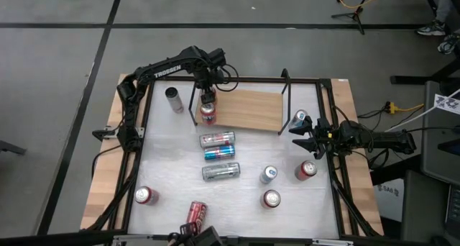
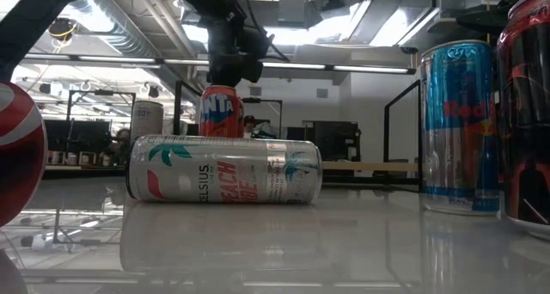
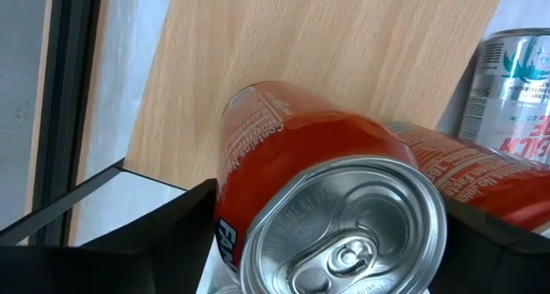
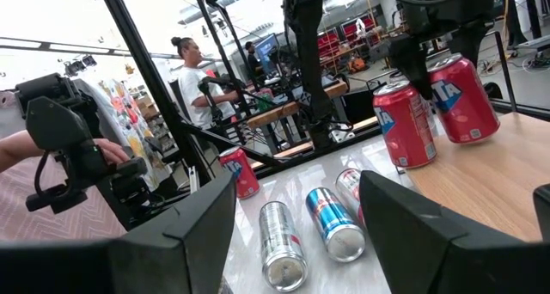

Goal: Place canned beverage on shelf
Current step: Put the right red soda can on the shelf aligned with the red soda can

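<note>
Robotics lab – monitors (image 4: 266, 46), camera rigs (image 4: 73, 152)

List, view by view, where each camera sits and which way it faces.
High view: overhead, straight down; both arms, left gripper at the shelf.
Low view: tabletop level, facing the room; lying Celsius can in front.
Left wrist view: down past its own fingers onto the orange can.
Right wrist view: across the table; own fingers low.
Shared: the orange can shows in all four.

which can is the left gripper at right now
The orange soda can standing upright at the shelf's left end. The left gripper is directly over it, fingers either side; another orange can stands right beside it, the rest sit on the white table, away from it.
</note>
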Robot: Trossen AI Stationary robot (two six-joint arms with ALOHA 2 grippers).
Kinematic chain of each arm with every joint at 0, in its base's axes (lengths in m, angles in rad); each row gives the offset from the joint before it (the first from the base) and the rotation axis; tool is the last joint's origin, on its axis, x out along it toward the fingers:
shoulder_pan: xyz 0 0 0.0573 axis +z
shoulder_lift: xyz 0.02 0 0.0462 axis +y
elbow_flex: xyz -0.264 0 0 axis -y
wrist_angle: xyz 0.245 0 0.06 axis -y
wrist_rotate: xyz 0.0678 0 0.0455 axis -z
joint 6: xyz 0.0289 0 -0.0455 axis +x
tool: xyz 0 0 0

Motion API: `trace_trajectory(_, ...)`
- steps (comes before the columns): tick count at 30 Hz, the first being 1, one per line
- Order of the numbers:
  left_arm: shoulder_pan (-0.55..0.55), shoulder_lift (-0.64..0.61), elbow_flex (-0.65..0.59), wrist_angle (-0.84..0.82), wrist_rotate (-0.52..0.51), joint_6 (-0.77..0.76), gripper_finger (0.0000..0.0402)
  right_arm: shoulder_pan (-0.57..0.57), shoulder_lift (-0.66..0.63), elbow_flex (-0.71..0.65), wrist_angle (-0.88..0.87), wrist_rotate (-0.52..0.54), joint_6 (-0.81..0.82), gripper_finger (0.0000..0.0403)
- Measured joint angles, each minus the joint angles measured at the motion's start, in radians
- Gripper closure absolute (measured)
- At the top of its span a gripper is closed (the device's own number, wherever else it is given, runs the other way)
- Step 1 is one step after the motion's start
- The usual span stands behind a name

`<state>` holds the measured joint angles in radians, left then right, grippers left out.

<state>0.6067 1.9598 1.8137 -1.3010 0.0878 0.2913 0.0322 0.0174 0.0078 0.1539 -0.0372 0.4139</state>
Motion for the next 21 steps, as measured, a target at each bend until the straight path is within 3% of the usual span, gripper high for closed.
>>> trace_trajectory(10, 0.000, -0.003, 0.002, 0.001, 0.000, 0.000, 0.0045, 0.000, 0.000, 0.000, 0.000, 0.000, 0.000, 0.0164)
trace_trajectory(21, 0.000, -0.003, 0.002, 0.001, -0.016, -0.001, 0.0042, 0.000, 0.000, 0.000, 0.000, 0.000, 0.000, 0.0164)
